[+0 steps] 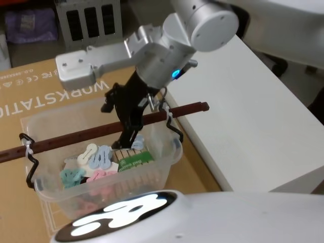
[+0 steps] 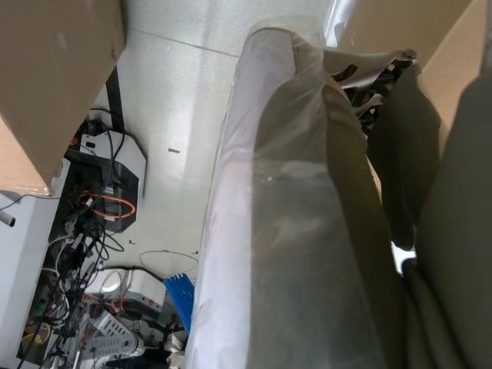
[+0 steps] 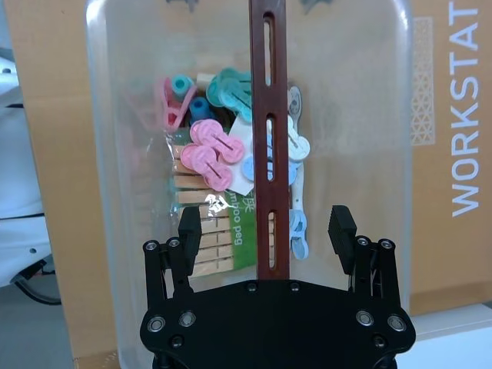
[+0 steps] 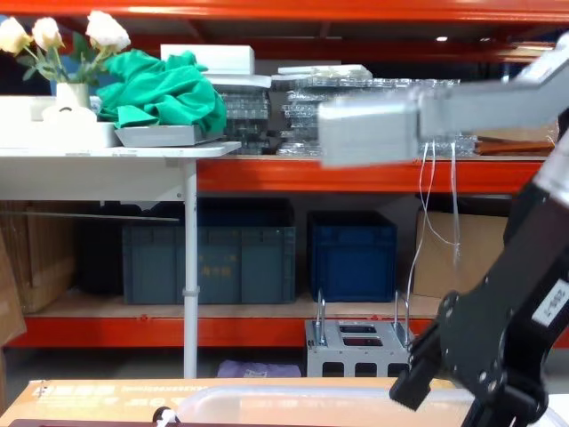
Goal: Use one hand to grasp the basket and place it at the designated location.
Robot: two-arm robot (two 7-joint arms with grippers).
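Right wrist view, lower frame: straddling the handle [image 3: 268,115] of the basket [image 3: 115,92] with the hand [image 3: 266,223] spread wide; coloured pegs [image 3: 211,150] lying in the basket mid-frame.

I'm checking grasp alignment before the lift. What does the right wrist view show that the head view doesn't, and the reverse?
Right wrist view: the right gripper is open, its fingers standing either side of the reddish-brown handle without touching it. Head view: the right arm reaching down, the black side bracket, and the white table beside the cardboard box. Both: the translucent basket with its clothes pegs.
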